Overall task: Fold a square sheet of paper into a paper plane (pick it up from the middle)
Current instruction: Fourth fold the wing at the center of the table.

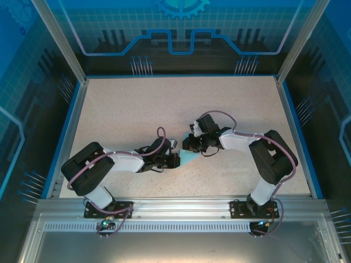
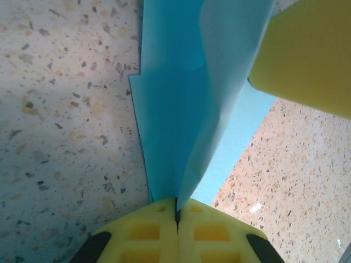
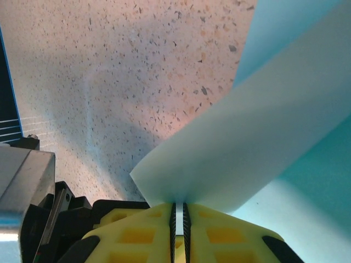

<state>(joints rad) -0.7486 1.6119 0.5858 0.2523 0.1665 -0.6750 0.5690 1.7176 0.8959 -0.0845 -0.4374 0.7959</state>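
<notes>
The speckled beige surface (image 1: 137,109) takes up the middle of the top view, edged by a blue rim (image 1: 64,137). The left arm (image 1: 104,164) reaches in from the lower left and the right arm (image 1: 263,153) from the lower right, and their wrists meet just below the centre of the frame. The light-blue sheet (image 1: 190,158) shows there, small between the two wrists.

In the left wrist view the sheet (image 2: 181,109) rises from bottom centre to the top edge, one layer curling over another. In the right wrist view it (image 3: 263,137) sweeps from bottom centre to the upper right as a curled band, with more of it flat beneath.

The left pincer (image 2: 176,211) is clamped on the sheet, its yellow tips pressed together. The right pincer (image 3: 179,211) is pinched on the curled band, with only a slit between its tips. A yellow pad (image 2: 307,55) of the right pincer sits at the upper right of the left wrist view, against the sheet.
</notes>
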